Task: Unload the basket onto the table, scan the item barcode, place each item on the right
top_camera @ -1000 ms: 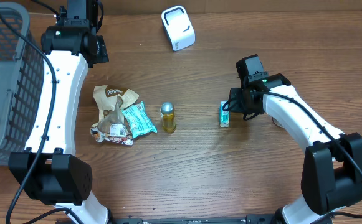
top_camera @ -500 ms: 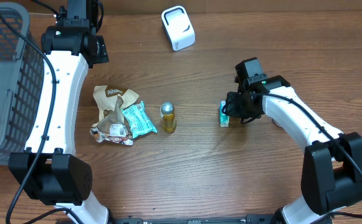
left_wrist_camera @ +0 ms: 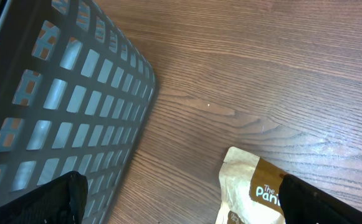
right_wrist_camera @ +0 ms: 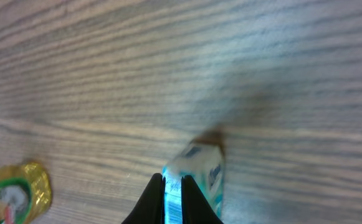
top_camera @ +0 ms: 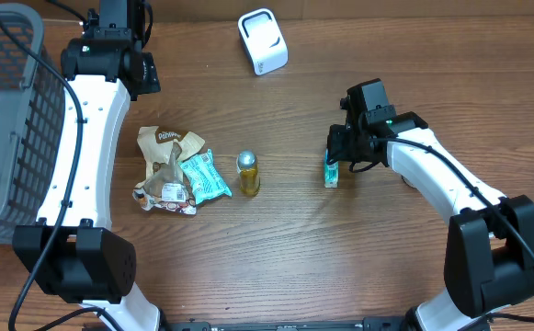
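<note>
Overhead: high, straight down, whole table [top_camera: 294,267]. Left wrist: near, oblique, basket [left_wrist_camera: 56,112] wall and pouch [left_wrist_camera: 255,186], shared with overhead. Right wrist: very near, blurred, small box [right_wrist_camera: 200,171], silver-capped bottle [right_wrist_camera: 12,193]; both in overhead too.

Left arm [top_camera: 101,129] and right arm [top_camera: 432,173]: white rounded link shells, black joint housings, black blocky bases. Thin black cables [top_camera: 80,138] run along the links. Small green light [top_camera: 391,118] by each wrist. Right gripper [right_wrist_camera: 172,178]: black tapered fingers.

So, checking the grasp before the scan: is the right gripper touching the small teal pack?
Not touching. The right wrist view shows the right gripper shut above the small teal pack, nothing between its fingers.
</note>
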Available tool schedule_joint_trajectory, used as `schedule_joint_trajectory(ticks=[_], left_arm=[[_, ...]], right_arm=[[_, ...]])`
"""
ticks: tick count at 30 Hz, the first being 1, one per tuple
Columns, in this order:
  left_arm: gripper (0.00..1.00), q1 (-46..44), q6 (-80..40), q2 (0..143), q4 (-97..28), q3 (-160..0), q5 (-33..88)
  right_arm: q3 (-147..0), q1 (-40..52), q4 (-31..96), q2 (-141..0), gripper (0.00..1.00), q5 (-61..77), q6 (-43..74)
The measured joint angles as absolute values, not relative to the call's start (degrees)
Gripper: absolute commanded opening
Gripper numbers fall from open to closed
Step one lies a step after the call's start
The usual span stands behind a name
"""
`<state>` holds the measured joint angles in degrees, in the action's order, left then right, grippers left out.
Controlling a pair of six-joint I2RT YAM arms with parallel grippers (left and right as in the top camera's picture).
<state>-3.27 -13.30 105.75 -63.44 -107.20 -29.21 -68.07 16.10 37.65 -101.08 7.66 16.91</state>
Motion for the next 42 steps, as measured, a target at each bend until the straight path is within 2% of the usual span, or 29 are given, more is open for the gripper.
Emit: schedule_joint_trajectory(ticks=[16,37,42], left_arm=[[1.0,-3.3,-13.3,105.8,-63.5,-107.2,-29.2],[1.0,-3.3,-13.3,105.8,-63.4,-107.2,-29.2],[1.0,-3.3,-13.3,105.8,-63.4,-107.2,-29.2]], right_arm=[[-68.1,15.1,45.9,-101.1,0.1,4.1,16.5],[-64.4,15.1,45.3,-101.1,0.1,5.8,16.5],[-64.2,15.1,43.9,-101.1,0.09,10.7,16.5]])
